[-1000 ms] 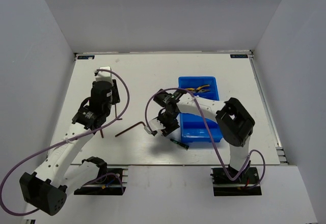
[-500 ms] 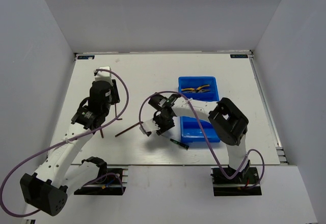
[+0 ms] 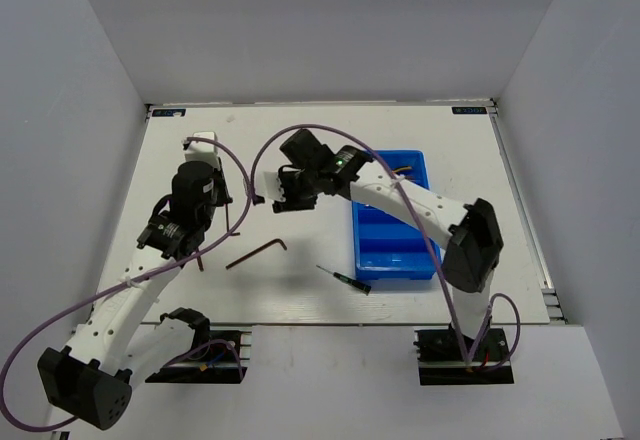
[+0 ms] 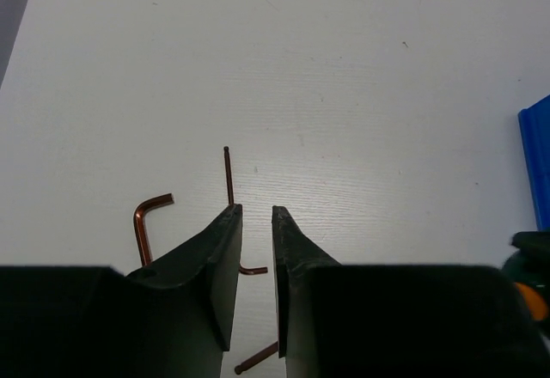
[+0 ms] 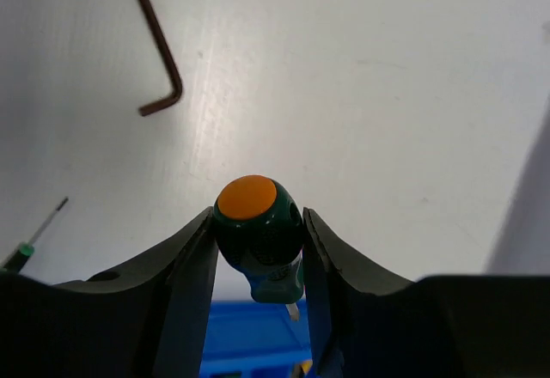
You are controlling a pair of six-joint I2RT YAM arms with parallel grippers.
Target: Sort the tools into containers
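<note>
My right gripper [image 3: 273,194] is shut on a stubby green-handled screwdriver [image 5: 258,245] with an orange cap. It holds it above the table, left of the bright blue tray [image 3: 385,245], whose edge also shows in the right wrist view [image 5: 249,344]. My left gripper [image 4: 256,210] hangs over thin brown hex keys [image 4: 229,176], its jaws a narrow gap apart with nothing between them. Another hex key [image 4: 142,223] lies to its left. An L-shaped hex key [image 3: 257,252] and a thin dark screwdriver [image 3: 342,276] lie on the table. Yellow pliers [image 3: 405,168] lie in the tray's far compartment, mostly hidden by the arm.
The white table has grey walls on three sides. The right arm stretches across the tray's far half. The left arm [image 3: 190,195] stands at the table's left. The L-shaped hex key also shows in the right wrist view [image 5: 159,69].
My right gripper has swung left and farther back, from beside the tray's near left edge to the middle of the table. The left arm has barely moved.
</note>
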